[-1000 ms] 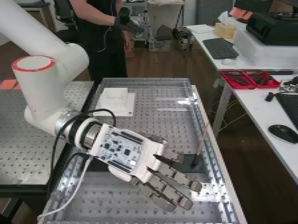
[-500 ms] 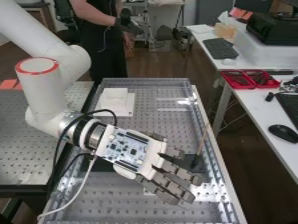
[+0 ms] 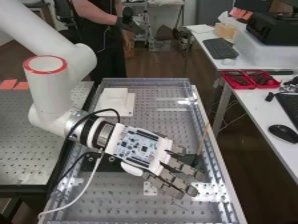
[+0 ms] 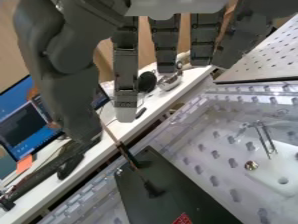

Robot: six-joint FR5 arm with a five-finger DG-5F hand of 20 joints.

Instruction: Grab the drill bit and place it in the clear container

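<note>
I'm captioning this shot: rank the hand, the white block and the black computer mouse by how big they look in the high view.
Largest to smallest:
1. Hand
2. White block, on its base
3. Black computer mouse

We are counting one robot arm (image 3: 50, 90), one robot hand (image 3: 169, 172), one circuit board (image 3: 138, 148), one long thin rod (image 3: 203, 137), one computer mouse (image 3: 284, 133), two keyboards (image 3: 219, 48), two red trays (image 3: 231, 87) and, on the left table, two orange notes (image 3: 8, 85).
</note>
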